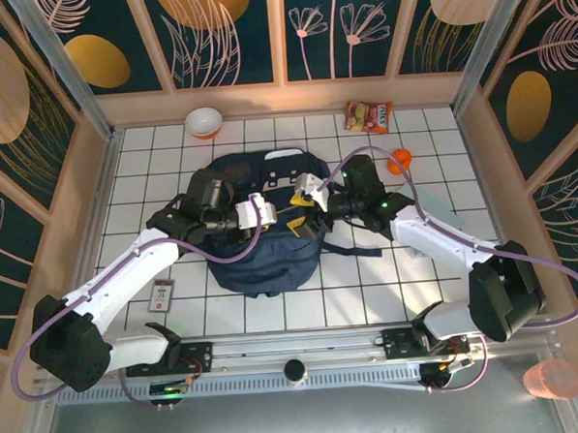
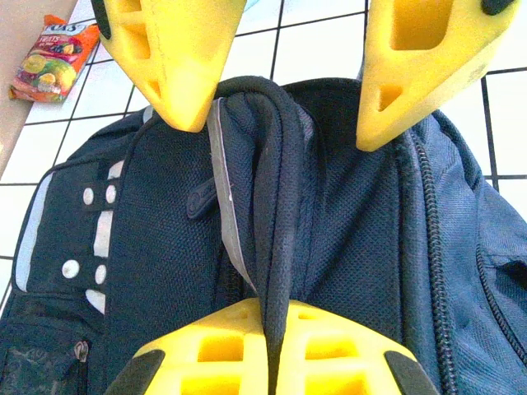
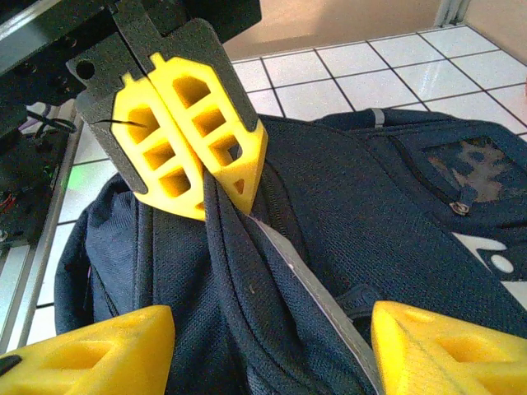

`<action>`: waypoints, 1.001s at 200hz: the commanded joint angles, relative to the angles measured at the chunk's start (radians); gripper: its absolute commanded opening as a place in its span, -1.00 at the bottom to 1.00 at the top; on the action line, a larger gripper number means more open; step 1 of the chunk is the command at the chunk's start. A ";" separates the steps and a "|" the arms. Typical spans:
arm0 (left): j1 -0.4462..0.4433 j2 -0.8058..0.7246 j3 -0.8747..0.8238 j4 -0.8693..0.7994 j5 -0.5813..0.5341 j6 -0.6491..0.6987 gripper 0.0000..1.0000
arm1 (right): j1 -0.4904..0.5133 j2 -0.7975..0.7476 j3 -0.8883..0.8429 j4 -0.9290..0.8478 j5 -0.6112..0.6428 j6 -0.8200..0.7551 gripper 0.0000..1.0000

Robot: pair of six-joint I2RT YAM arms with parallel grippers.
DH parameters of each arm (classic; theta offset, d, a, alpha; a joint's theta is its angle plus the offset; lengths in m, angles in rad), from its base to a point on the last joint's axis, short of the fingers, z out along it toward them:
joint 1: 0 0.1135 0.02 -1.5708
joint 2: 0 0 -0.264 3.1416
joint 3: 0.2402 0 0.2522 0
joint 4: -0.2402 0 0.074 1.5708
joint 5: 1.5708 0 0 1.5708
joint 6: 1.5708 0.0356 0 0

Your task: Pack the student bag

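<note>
Student bag (image 1: 265, 271) lying mid-desk (image 1: 151, 175), pinched at a fold (image 2: 268, 206).
From above: left hand (image 1: 277, 214) and right hand (image 1: 301, 204) nearly meeting over the bag's middle. Left wrist: clamped tight on the padded navy fold, right fingers (image 2: 177, 66) apart either side of it. Right wrist: same fold squeezed between closed left fingers (image 3: 177, 140).

Honestly little here is properly readable: the orange-and-red crinkly plastic snack packet (image 2: 51, 59) in the upper left of the left wrist view has print that says 'FRUITS', but the small flat grey card (image 1: 160, 298) at the top view's lower left is too tiny.
</note>
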 commanded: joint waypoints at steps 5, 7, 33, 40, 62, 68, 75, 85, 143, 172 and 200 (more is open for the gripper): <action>0.002 -0.023 0.039 0.129 0.129 0.002 -1.00 | -0.010 -0.012 -0.021 0.014 0.000 0.007 0.25; 0.003 -0.024 0.038 0.128 0.131 0.003 -1.00 | -0.011 -0.009 -0.022 0.018 0.000 0.009 0.24; 0.002 -0.037 0.027 0.126 0.142 0.015 -1.00 | -0.015 0.034 0.008 0.029 0.006 0.013 0.02; 0.003 -0.042 0.025 0.126 0.142 0.015 -1.00 | -0.015 0.050 0.024 0.015 0.010 0.003 -0.12; 0.003 -0.045 0.027 0.122 0.143 -0.012 -0.94 | -0.016 0.087 0.069 -0.039 0.029 -0.024 -0.99; 0.002 -0.045 0.031 0.123 0.144 -0.035 -0.78 | -0.017 0.089 0.078 -0.046 0.025 -0.027 -1.00; 0.002 -0.041 0.037 0.127 0.144 -0.075 -0.39 | -0.018 0.087 0.082 -0.047 0.011 -0.030 -1.00; 0.002 -0.035 0.041 0.140 0.148 -0.135 -0.07 | -0.017 0.073 0.076 -0.031 -0.025 -0.037 -1.00; 0.002 0.090 0.081 0.086 0.137 -0.268 0.27 | -0.016 0.039 0.040 0.064 -0.095 -0.020 -1.00; 0.002 0.144 0.105 0.082 0.121 -0.252 0.26 | -0.015 0.036 0.039 0.073 -0.108 -0.009 -1.00; 0.001 0.184 0.115 0.054 0.124 -0.215 0.11 | -0.011 0.024 0.025 0.114 -0.122 0.014 -1.00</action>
